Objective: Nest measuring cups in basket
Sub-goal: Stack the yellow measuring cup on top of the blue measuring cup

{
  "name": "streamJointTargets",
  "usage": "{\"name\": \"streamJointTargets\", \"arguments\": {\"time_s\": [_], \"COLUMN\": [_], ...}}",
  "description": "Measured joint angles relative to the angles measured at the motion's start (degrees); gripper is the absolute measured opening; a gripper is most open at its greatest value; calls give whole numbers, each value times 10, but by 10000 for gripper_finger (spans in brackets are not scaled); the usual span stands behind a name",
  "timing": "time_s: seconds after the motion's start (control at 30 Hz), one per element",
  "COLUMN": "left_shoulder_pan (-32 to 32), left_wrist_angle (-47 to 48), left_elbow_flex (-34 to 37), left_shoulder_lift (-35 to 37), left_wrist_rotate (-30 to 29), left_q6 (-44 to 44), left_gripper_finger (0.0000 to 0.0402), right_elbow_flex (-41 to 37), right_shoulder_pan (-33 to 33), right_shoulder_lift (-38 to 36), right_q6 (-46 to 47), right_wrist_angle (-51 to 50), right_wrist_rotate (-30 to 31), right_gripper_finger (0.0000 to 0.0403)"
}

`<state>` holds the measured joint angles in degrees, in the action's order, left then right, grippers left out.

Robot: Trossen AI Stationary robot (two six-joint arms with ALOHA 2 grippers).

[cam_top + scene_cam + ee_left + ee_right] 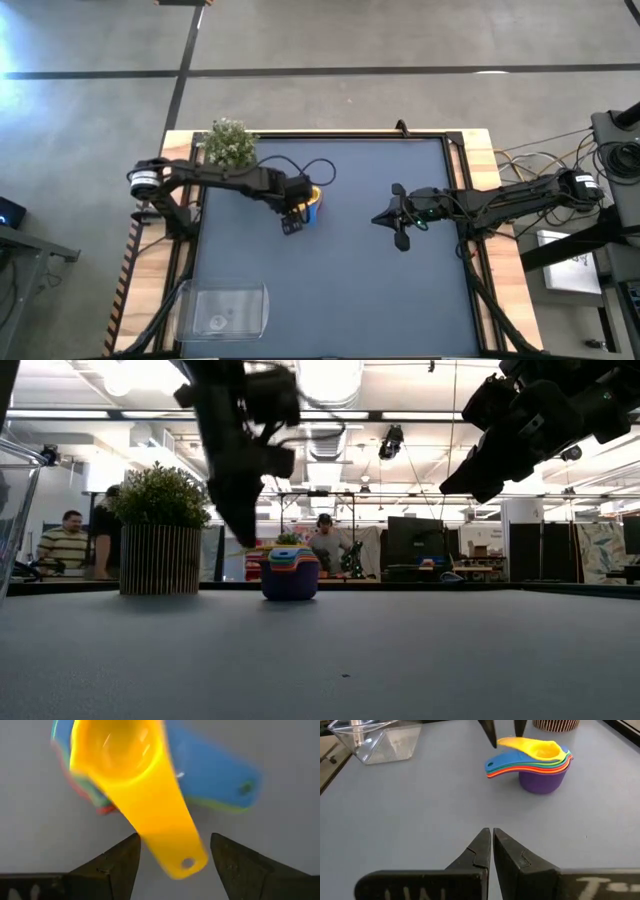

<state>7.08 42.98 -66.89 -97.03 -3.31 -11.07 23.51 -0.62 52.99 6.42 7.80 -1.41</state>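
The measuring cups (540,762) sit nested mid-desk, outside the basket (222,308); left gripper (172,852) fingers open around the yellow handle, right gripper (491,845) shut, empty.

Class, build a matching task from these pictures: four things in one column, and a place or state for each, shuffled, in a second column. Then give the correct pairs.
Things:
1. yellow cup
2. basket
3. right gripper
4. potted plant

Places or states:
A. near corner on the left arm's side
B. fingers shut, holding nothing
C. top of the nested stack
D. far corner on the left arm's side

Pairs: 1-C, 2-A, 3-B, 4-D
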Motion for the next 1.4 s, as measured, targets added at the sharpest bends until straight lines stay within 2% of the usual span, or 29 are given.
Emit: {"name": "streamJointTargets", "arguments": {"time_s": [0.4, 0.47, 0.6, 0.73, 0.87, 1.2, 1.4], "left_shoulder_pan": [-41, -40, -36, -37, -38, -28, -20], "left_wrist_angle": [7, 20, 52, 80, 82, 120, 104], "left_elbow_flex": [-137, -150, -160, -160, -160, -159, -159], "left_shoulder_lift": [-25, -33, -53, -67, -76, -80, -103], "left_wrist_rotate": [11, 9, -11, -20, -21, -28, -6], "left_q6": [-62, -110, -285, -353, -378, -375, -375], "left_gripper_finger": [223, 223, 227, 240, 262, 334, 356], "right_elbow_flex": [0, 0, 0, 0, 0, 0, 0], "right_shoulder_pan": [0, 0, 0, 0, 0, 0, 0], "right_shoulder_lift": [0, 0, 0, 0, 0, 0, 0], "right_q6": [3, 3, 4, 5, 6, 12, 12], "right_wrist_angle": [1, 1, -3, -2, 0, 2, 2], "right_wrist_rotate": [0, 0, 0, 0, 0, 0, 0], "right_gripper_finger": [9, 9, 9, 9, 9, 9, 9]}}
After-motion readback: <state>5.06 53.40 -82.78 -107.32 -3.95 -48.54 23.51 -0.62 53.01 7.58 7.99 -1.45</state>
